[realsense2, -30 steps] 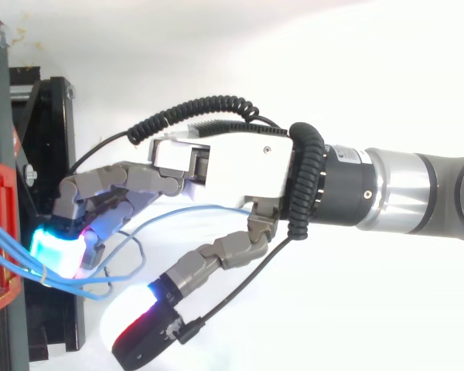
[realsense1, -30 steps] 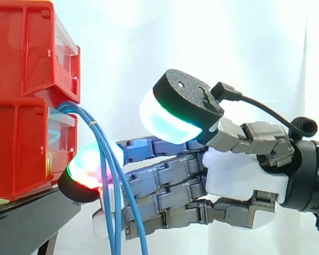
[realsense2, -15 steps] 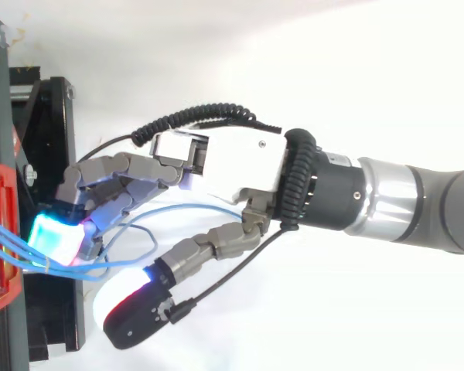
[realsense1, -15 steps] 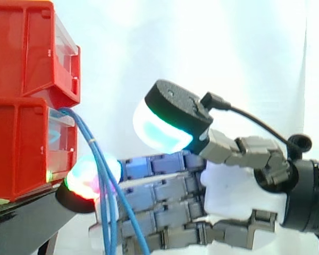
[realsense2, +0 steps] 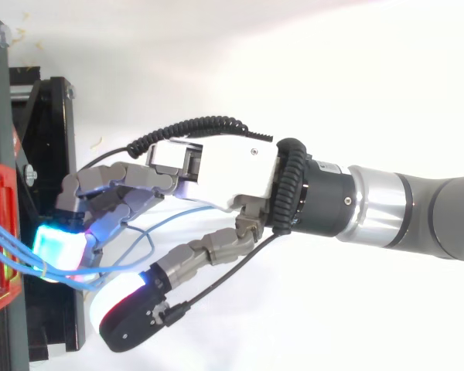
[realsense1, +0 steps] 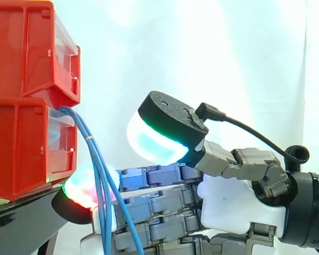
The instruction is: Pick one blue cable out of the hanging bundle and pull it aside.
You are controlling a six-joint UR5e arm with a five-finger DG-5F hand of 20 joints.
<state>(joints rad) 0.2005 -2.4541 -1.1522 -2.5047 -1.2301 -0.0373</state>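
At the lower red bin (realsense1: 21, 149): the blue cables (realsense1: 94, 151) come out of its front and hang down as one bundle, before the black stand (realsense1: 21, 226).
Robot hand (realsense1: 239, 204): open. Its fingers are half bent, the cables cross right at the glowing fingertips (realsense2: 58, 249), and the thumb (realsense1: 159, 133) stands well apart. Nothing is pinched.
Step, as we judge it: separating one cable from the others.
How we would do it well: slide one fingertip between the strands, then close the thumb on one strand alone before we pull sideways.
Risk: hooking several cables together, or pressing the fingertips against the stand.
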